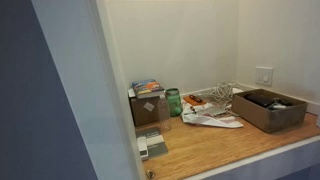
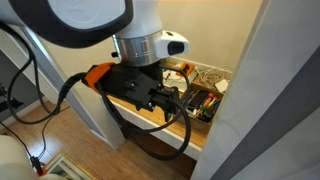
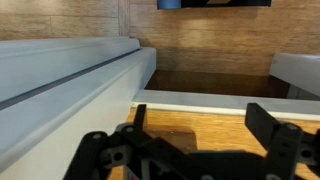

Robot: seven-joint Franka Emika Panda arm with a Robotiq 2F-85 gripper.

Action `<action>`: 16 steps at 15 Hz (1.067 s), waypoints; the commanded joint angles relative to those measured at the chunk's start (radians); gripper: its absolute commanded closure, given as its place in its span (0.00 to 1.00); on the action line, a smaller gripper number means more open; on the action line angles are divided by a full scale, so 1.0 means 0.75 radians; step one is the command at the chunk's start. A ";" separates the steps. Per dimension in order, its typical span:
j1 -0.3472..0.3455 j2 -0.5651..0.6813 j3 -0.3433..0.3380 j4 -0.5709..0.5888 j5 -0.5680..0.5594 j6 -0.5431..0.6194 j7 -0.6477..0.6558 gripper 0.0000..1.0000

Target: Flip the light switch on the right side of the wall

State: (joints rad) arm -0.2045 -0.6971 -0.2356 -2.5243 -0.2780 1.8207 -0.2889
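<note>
Wrist view: gripper, its jaws spread wide with nothing between them, poised high above the front edge of the wooden shelf. In an exterior view, the light switch sits on the wall above the shelf's rear corner, over a cardboard box, well apart from the gripper.

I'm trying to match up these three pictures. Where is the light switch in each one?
In an exterior view: the light switch is on the wall at the right, just above the brown box.
In an exterior view: not in it; the robot arm fills much of the picture.
Wrist view: not in it.
Shared landmark: the wooden shelf shows in all three.
</note>
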 commanded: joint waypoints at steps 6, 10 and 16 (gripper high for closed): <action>0.012 -0.001 -0.008 0.003 -0.005 -0.005 0.006 0.00; 0.012 -0.001 -0.008 0.003 -0.005 -0.005 0.006 0.00; 0.002 0.004 -0.007 0.025 0.010 0.000 0.049 0.00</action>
State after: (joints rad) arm -0.2046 -0.6971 -0.2360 -2.5241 -0.2780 1.8213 -0.2809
